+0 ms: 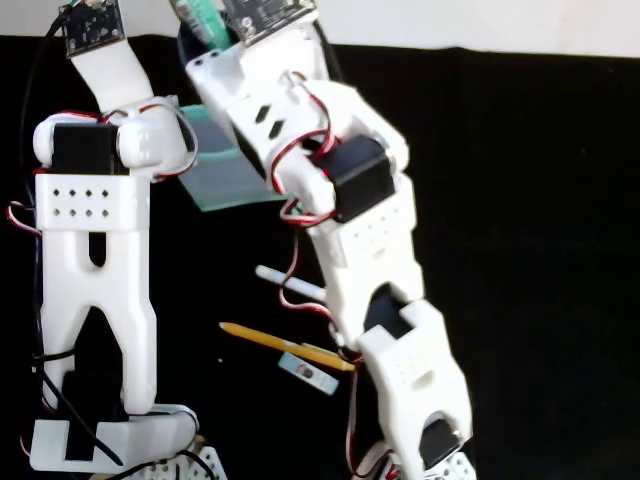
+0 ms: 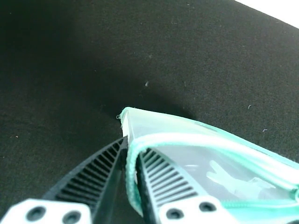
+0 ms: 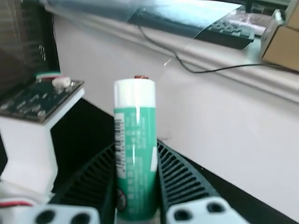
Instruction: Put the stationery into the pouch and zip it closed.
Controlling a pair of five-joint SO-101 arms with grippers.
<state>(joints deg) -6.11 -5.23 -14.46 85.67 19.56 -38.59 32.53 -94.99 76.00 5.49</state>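
At the far side of the black table (image 1: 540,200), your left gripper (image 2: 131,151) is clamped on one corner of the pouch (image 2: 201,154), right where the teal zip band (image 2: 187,139) ends. The mouth looks to be gaping there. Your right gripper (image 3: 135,149) is closed around the lower barrel of a green-and-white glue stick (image 3: 134,116), held raised just beyond the pouch's far edge, with its capped end sticking out past the fingertips.

Expect the pouch to behave like thin, soft film: light, floppy, and likely to sag or fold shut away from the pinch. The zip band is probably its stiffest part, so that corner is a sound place to hold. The glue stick is rigid and light, but its round, smooth barrel may swivel or slide between the ribbed fingers. A grip nearer mid-barrel would likely be steadier than one low down.

Nearer to you, between the two arms, a white pen (image 1: 290,283), a yellow pencil (image 1: 285,345) and a small blue-and-white piece (image 1: 308,373) lie on the table. All three are slim and low, so take them across their width.
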